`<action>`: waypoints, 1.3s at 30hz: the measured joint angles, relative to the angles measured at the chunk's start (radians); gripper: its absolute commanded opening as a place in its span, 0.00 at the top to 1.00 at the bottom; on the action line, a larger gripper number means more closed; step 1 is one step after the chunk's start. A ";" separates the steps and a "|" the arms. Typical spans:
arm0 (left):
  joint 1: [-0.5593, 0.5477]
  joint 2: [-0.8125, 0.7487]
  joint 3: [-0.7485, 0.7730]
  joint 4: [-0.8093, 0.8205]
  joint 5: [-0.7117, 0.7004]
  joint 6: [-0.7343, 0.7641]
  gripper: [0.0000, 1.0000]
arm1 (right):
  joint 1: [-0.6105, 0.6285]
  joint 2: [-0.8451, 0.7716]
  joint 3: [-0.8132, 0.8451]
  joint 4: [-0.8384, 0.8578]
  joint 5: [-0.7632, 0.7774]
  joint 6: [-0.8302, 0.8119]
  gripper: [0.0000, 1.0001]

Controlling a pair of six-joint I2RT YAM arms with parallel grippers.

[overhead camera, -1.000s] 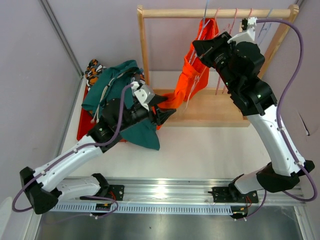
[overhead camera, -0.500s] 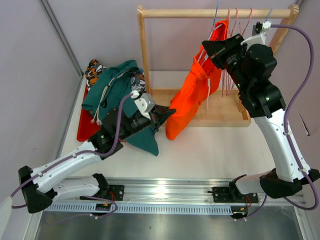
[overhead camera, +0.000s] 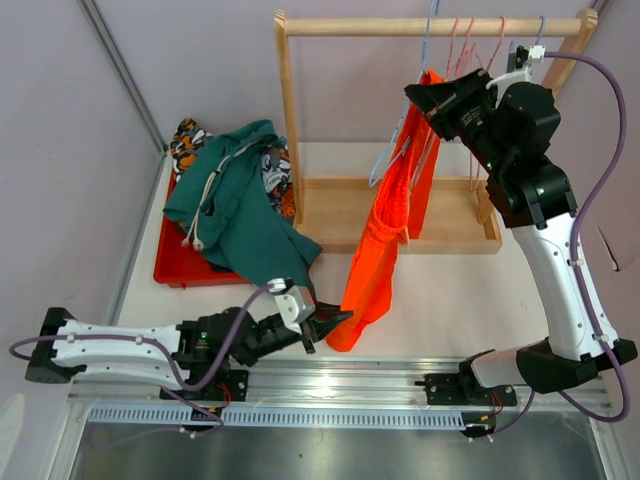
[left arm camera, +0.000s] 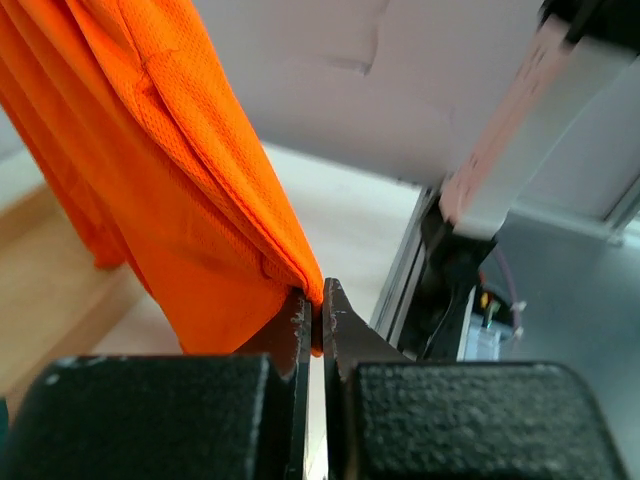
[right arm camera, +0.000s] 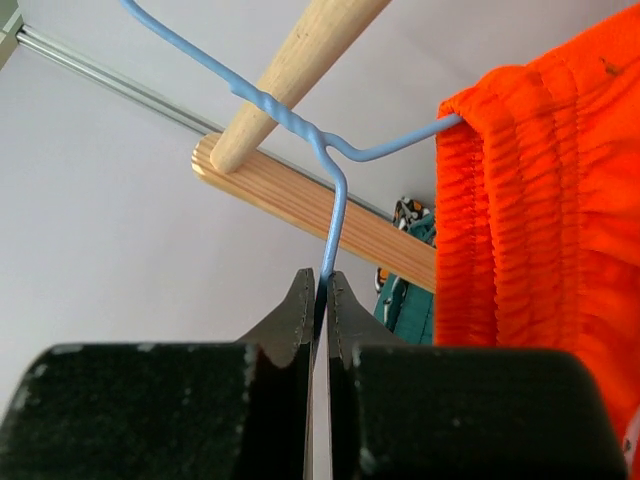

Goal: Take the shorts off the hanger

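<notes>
A: Where is free room on the white tabletop (overhead camera: 450,290)?

B: Right of the bright orange mesh shorts (overhead camera: 385,235), before the flat wooden base board (overhead camera: 455,228), it is bare. Also before the red plastic tray (overhead camera: 172,270).

A: What stands in the way?

B: Those shorts, stretched from the round wooden rail (overhead camera: 350,27) down to the near edge, and thin pink wire hangers (overhead camera: 470,45) crowding the rail's right part.

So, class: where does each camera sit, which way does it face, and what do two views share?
Top external: above and behind, looking down on the table; both arms show.
Left wrist: low, along the left gripper clamping the orange shorts' hem.
Right wrist: facing up along the right gripper pinching the blue hanger.
Shared: the orange shorts.
</notes>
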 measured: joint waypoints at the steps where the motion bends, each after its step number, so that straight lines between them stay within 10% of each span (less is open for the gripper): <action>1: -0.013 0.017 -0.013 0.000 -0.021 -0.002 1.00 | 0.000 0.002 0.000 -0.010 -0.011 0.009 1.00; 12: -0.005 0.214 0.094 0.017 -0.222 0.048 1.00 | -0.016 -0.024 -0.076 0.018 -0.088 0.100 1.00; 23: 0.407 0.418 0.389 -0.016 -0.197 0.092 1.00 | 0.082 -0.229 -0.367 0.121 -0.223 0.340 1.00; 39: 0.370 0.087 0.334 -0.250 -0.261 0.064 1.00 | -0.029 0.021 -0.062 0.191 -0.370 0.382 1.00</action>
